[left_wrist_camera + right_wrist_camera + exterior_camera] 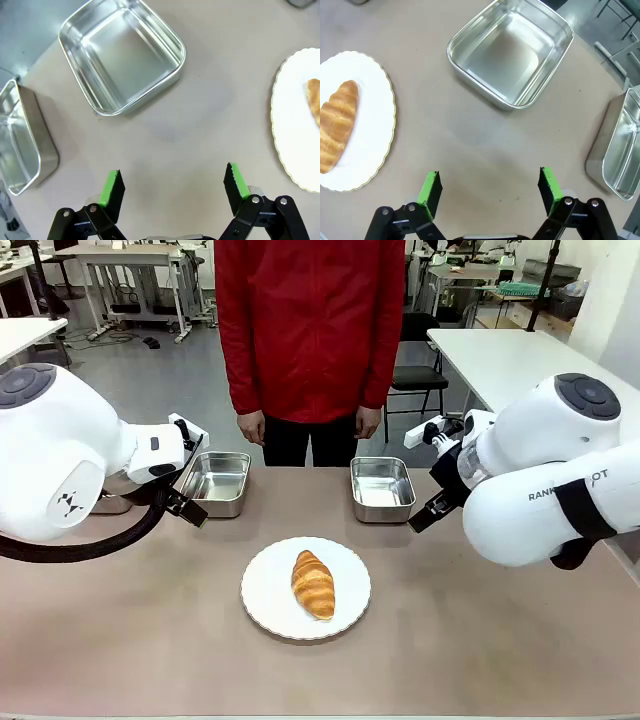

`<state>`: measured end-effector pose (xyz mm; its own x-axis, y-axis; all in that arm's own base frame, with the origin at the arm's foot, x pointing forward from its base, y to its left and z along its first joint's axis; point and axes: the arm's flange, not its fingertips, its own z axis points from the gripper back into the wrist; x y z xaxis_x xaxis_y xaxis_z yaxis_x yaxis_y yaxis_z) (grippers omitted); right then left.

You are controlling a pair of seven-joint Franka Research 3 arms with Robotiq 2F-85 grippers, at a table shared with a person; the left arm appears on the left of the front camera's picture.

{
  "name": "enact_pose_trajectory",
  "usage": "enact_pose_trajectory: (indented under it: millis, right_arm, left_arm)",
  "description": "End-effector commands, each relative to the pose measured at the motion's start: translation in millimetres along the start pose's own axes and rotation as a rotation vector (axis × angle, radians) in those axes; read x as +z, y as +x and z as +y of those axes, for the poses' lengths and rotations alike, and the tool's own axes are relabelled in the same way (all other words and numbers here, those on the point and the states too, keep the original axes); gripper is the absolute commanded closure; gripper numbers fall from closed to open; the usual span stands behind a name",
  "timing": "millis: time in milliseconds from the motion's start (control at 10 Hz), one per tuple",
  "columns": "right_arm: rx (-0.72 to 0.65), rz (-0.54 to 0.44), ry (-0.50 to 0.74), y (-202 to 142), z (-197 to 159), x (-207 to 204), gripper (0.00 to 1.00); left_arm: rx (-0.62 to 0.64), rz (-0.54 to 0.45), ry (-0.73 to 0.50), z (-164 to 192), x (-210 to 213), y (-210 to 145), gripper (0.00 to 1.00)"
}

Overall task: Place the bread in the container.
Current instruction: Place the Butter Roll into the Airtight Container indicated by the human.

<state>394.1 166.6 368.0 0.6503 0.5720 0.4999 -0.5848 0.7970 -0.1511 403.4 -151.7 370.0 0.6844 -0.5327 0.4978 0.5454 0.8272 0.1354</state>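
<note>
The bread, a golden-brown croissant (314, 584), lies on a round white plate (265, 590) in the middle of the table. Two empty steel trays stand beyond it, one to the left (217, 480) and one to the right (382, 485). My left gripper (188, 508) hovers by the left tray, open and empty (175, 182), with that tray (122, 55) ahead of its fingers. My right gripper (428, 515) hangs beside the right tray, open and empty (490, 187). From there the croissant (337, 125) is at the left and the tray (510, 52) ahead.
A further steel tray (20, 145) sits at the table's left end and another (620, 145) at the right end. The plate's edge (295, 125) is to the right in the left wrist view. A person in a red top (305, 320) stands at the far side, hands hanging.
</note>
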Motion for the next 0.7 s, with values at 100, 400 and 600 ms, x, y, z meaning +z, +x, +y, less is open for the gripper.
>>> enact_pose_trajectory:
  millis: [100,400,600]
  right_arm:
    - [0.0,-0.006,-0.002,2.0,-0.5,2.0,0.0]
    - [0.0,-0.006,-0.002,2.0,-0.5,2.0,0.0]
    - [0.0,-0.006,-0.002,2.0,-0.5,2.0,0.0]
  left_arm:
    - [0.0,0.0,0.0,0.0,0.0,0.0,0.0]
    - [0.0,0.0,0.0,0.0,0.0,0.0,0.0]
    - [0.0,0.0,0.0,0.0,0.0,0.0,0.0]
